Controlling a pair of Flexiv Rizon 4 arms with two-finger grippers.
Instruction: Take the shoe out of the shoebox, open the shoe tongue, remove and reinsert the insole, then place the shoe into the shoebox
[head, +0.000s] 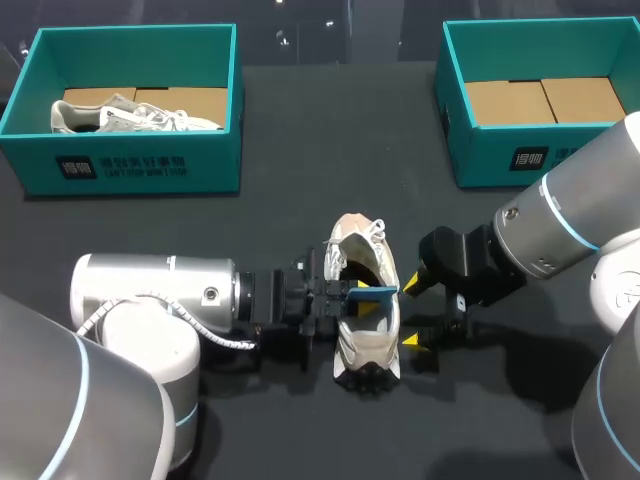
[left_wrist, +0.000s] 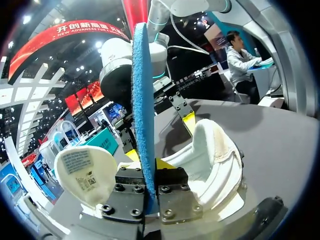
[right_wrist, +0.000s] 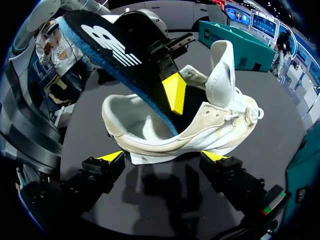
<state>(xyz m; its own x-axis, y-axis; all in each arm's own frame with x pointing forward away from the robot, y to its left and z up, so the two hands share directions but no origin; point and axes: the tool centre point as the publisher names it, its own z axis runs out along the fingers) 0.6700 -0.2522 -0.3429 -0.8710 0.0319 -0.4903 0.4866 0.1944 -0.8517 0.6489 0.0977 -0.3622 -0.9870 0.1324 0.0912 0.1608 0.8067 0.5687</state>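
A cream sneaker (head: 366, 335) lies on the black table, toe toward the far side, with its tongue (right_wrist: 221, 65) pulled up. My left gripper (head: 350, 296) comes in from the left over the shoe's opening, shut on the blue-bottomed insole (head: 373, 292). In the left wrist view the insole (left_wrist: 142, 100) stands edge-on between the fingers above the shoe (left_wrist: 217, 160). In the right wrist view the insole (right_wrist: 112, 50) slants down with its lower end inside the shoe (right_wrist: 200, 132). My right gripper (head: 410, 312) is open beside the shoe's right side, its fingertips (right_wrist: 111, 157) spread along the sole.
A teal shoebox (head: 130, 165) at the back left holds a second grey-white sneaker (head: 130, 115). Another teal shoebox (head: 470, 150) at the back right shows only its cardboard bottom.
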